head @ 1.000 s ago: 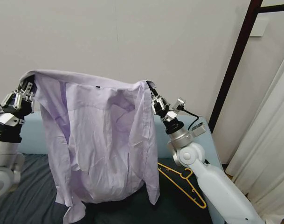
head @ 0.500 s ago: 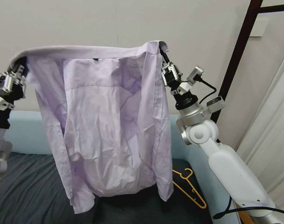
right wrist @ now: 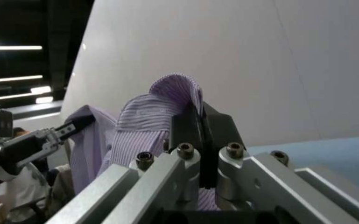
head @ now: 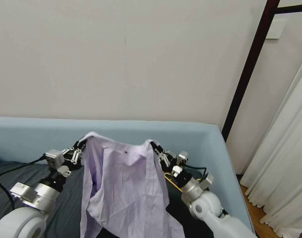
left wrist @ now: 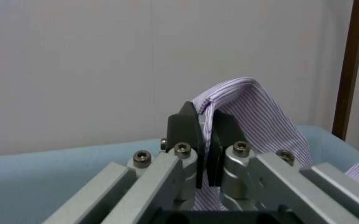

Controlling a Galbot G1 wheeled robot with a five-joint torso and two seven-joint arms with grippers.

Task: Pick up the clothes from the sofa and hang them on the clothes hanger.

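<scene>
Head view, left pincer [head: 78, 150], right pincer [head: 156, 149] gripping shirt [head: 126, 191]

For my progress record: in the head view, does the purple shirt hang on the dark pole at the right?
No, the shirt hangs between the left gripper and right gripper over the sofa, apart from the pole.

Room lies open above the sofa back [head: 31, 134] along the wall [head: 116, 59]; the hanging shirt [head: 126, 188] fills the middle; right, the dark post [head: 246, 74] and curtain [head: 284, 148] hem the side.
</scene>
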